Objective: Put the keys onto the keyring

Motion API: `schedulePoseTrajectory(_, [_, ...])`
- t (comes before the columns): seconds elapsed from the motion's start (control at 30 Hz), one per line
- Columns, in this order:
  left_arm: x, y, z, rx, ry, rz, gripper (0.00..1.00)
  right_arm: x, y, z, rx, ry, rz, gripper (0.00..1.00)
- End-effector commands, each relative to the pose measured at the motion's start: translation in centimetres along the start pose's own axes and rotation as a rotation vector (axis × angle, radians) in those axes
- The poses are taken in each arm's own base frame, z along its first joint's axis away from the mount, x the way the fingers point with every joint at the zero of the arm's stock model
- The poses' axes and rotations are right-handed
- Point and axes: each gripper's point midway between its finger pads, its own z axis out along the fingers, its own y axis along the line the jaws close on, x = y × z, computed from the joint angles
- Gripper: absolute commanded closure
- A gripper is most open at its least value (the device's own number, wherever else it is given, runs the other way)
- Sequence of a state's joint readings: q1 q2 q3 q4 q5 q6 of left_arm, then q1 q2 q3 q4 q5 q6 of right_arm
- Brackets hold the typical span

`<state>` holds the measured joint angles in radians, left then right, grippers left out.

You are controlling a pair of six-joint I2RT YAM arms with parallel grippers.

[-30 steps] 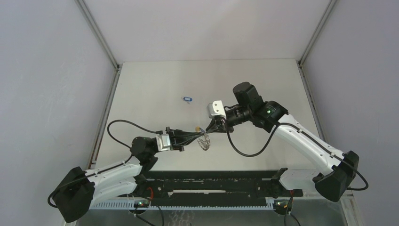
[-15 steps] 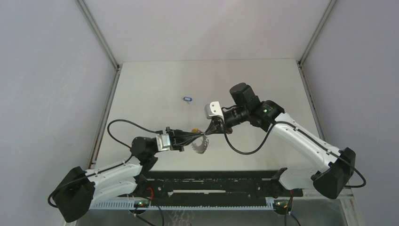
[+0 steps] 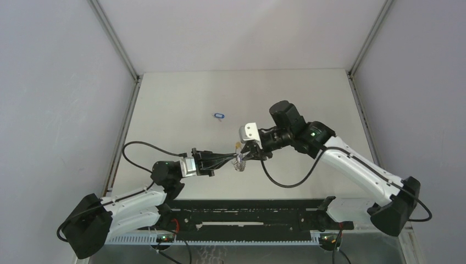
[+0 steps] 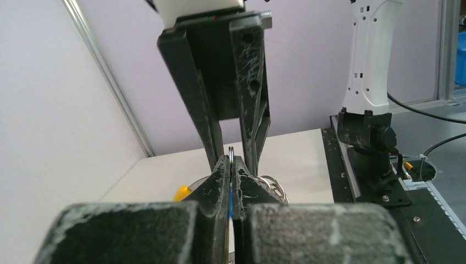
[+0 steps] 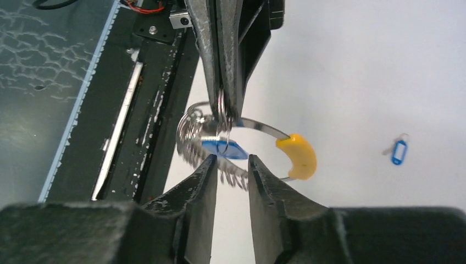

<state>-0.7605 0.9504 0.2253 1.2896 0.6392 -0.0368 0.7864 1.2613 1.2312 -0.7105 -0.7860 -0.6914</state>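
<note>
My left gripper [image 3: 233, 159] is shut on the keyring [image 3: 239, 164], a silvery bumpy loop with one yellow arc [image 5: 297, 155], and holds it above the table. In the right wrist view a key's blue tag [image 5: 222, 149] hangs on a small ring right at the left fingertips [image 5: 222, 110]. My right gripper [image 5: 229, 165] is open, its jaws either side of the loop's bumpy lower part without touching it. In the left wrist view a thin ring edge [image 4: 232, 151] sticks out between my shut left jaws. The second key [image 3: 219, 116] lies on the table further back.
A black rail [image 3: 247, 212] runs along the near table edge below both grippers. Grey enclosure walls stand left, right and behind. The right arm's white base [image 4: 365, 60] stands at the right in the left wrist view.
My right gripper has stayed close to the left fingertips. The keyring swung under the left gripper and now hangs between the two grippers.
</note>
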Motion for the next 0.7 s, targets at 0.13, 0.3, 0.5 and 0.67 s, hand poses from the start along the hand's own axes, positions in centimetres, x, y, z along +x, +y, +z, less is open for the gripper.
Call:
schedulePoseTrajectory(0.13, [-0.9, 0.0, -0.1, -0.001, -0.042, 0.012, 1.00, -2.8, -0.9, -2.9, 0.169, -0.106, -0.163, 0.70])
schedulePoseTrajectory(0.3, [-1.2, -0.1, 0.0, 0.005, -0.050, 0.009, 1.00, -3.7, -0.4, -2.4, 0.118, -0.160, -0.193, 0.69])
schedulePoseTrajectory(0.5, [-1.1, -0.1, 0.2, 0.011, -0.051, 0.002, 1.00, -3.8, -0.7, -1.2, 0.090, -0.175, -0.194, 0.69])
schedulePoseTrajectory(0.67, [-1.1, 0.0, 0.3, 0.009, -0.049, 0.001, 1.00, -4.0, -0.4, -0.7, 0.058, -0.194, -0.194, 0.72])
